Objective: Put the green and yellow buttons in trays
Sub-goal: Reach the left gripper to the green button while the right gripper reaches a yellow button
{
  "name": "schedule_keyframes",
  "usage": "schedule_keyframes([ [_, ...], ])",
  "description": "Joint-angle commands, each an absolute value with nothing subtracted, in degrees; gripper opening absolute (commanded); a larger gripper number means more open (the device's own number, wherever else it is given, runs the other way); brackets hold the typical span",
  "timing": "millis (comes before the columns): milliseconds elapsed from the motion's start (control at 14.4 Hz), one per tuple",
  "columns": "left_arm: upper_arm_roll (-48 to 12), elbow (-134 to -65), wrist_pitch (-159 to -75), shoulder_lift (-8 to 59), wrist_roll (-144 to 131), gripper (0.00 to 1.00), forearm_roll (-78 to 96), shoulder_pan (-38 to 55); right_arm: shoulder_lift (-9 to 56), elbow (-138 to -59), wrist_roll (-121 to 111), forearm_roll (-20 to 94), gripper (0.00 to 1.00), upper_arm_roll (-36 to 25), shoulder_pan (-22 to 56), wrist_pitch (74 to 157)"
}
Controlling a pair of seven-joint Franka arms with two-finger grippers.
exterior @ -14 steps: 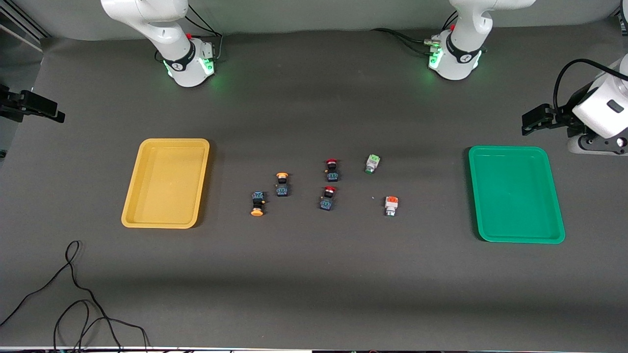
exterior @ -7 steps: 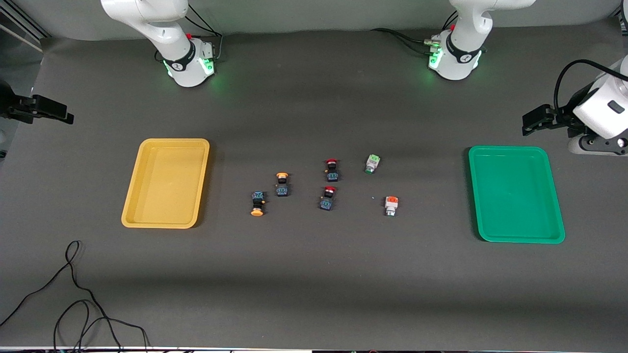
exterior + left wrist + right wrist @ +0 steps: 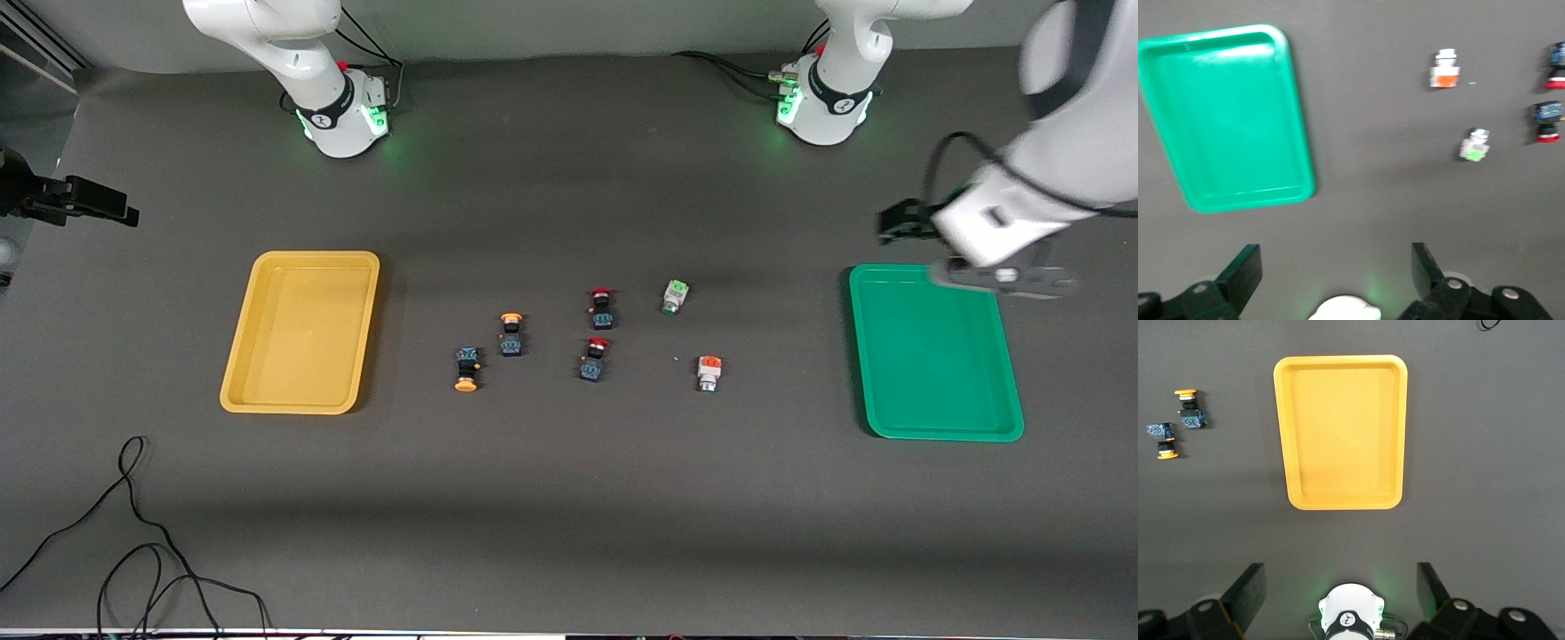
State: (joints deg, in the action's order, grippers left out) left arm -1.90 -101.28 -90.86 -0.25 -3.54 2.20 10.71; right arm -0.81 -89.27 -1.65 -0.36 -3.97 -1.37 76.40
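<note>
Two yellow-capped buttons (image 3: 510, 333) (image 3: 466, 369) lie near the yellow tray (image 3: 302, 267), with the same pair (image 3: 1188, 407) (image 3: 1165, 440) showing in the right wrist view. A white button with a green block (image 3: 675, 296) and one with an orange block (image 3: 709, 372) lie toward the green tray (image 3: 933, 427). My left gripper (image 3: 1336, 257) is open and empty, hanging over the table at the green tray's (image 3: 1298, 127) rim on the robots' side. My right gripper (image 3: 1340, 577) is open and empty, high above the table by the yellow tray (image 3: 1341, 503).
Two red-capped buttons (image 3: 601, 307) (image 3: 594, 358) lie between the yellow-capped and the white ones. A loose black cable (image 3: 133, 533) curls on the table near the front camera at the right arm's end. Both arm bases (image 3: 342, 116) (image 3: 822, 111) stand along the table's robot edge.
The left arm has swung in from the table's end, and its hand now hangs by the green tray's rim. The right hand has crept slightly inward. No button has moved.
</note>
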Motion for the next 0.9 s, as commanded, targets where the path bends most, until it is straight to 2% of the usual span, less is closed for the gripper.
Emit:
schedule_keyframes([
  [0, -4.29, -108.89, -97.98, -4.23, -12.71, 1.0, 3.87, 17.9, -0.44, -88.86, -0.35, -0.61, 1.0, -2.99, -1.5, 76.9],
  [208, -7.03, -108.98, -101.77, -1.59, -17.75, 1.0, 4.04, 26.6, 2.72, -85.43, -0.26, -0.7, 1.0, -2.9, 1.22, 76.46],
  [486, -7.03, -109.33, -102.39, -1.06, -17.84, 1.0, 4.04, 31.64, 3.08, -85.26, 0.44, -0.18, 1.0, -2.99, 2.02, 76.46],
  [695, -7.03, -117.56, -112.45, -0.79, -17.84, 1.0, 3.96, 32.25, 3.16, -84.9, 7.35, 5.07, 1.0, -2.9, 3.33, 76.73],
  [834, -7.03, -124.68, -121.51, 0.08, -17.84, 1.0, 3.43, 32.26, 4.47, -84.99, 12.63, 5.63, 1.0, -2.99, 7.97, 77.95],
])
